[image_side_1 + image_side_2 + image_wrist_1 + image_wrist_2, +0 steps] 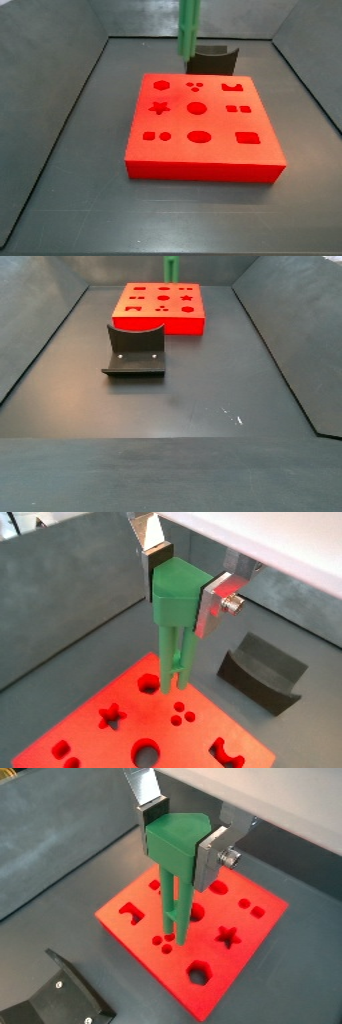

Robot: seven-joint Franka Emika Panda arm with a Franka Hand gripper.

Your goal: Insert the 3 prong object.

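My gripper (187,584) is shut on the thick head of the bright green 3 prong object (175,647), which hangs upright with its prongs pointing down. Both wrist views show this, with the gripper (183,838) around the peg (171,908). The prong tips hover over the red board (80,737) close to its group of three small round holes (160,948). In both side views only the peg shows (189,30) (171,267), above the board's far part (201,162) (160,324). The gripper itself is out of frame there.
A dark grey curved block (214,58) stands on the floor beside the board, seen also in the side view (134,351) and both wrist views (261,672) (54,993). Grey walls enclose the dark floor (187,406).
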